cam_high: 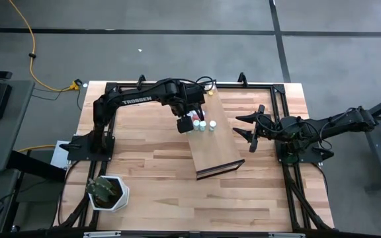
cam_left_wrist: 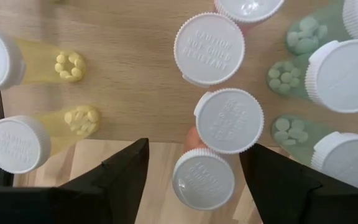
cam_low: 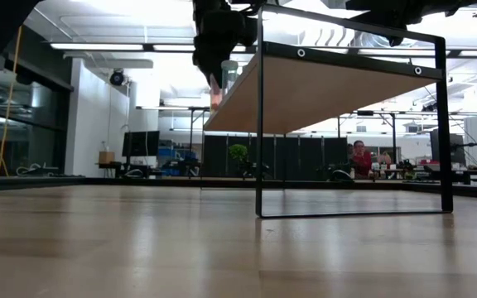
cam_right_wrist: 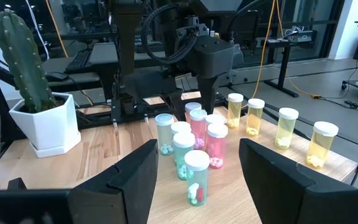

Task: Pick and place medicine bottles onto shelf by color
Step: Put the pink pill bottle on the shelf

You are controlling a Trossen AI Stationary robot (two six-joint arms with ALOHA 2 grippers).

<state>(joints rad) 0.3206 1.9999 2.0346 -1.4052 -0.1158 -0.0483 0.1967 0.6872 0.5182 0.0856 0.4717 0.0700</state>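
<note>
Wooden shelf [cam_high: 211,142], left gripper [cam_high: 189,123] hiding clustered medicine bottles [cam_high: 204,125], jaws apart

Translucent glossy plastic medicine bottles [cam_right_wrist: 196,177] with matt white embossed caps [cam_left_wrist: 229,120], smooth light-wood shelf [cam_high: 211,135] in a thin dark metal frame [cam_low: 351,124], butcher-block wooden tabletop [cam_high: 144,172], matt dark gripper fingers [cam_left_wrist: 114,180], glossy white planter [cam_right_wrist: 45,127]
</note>
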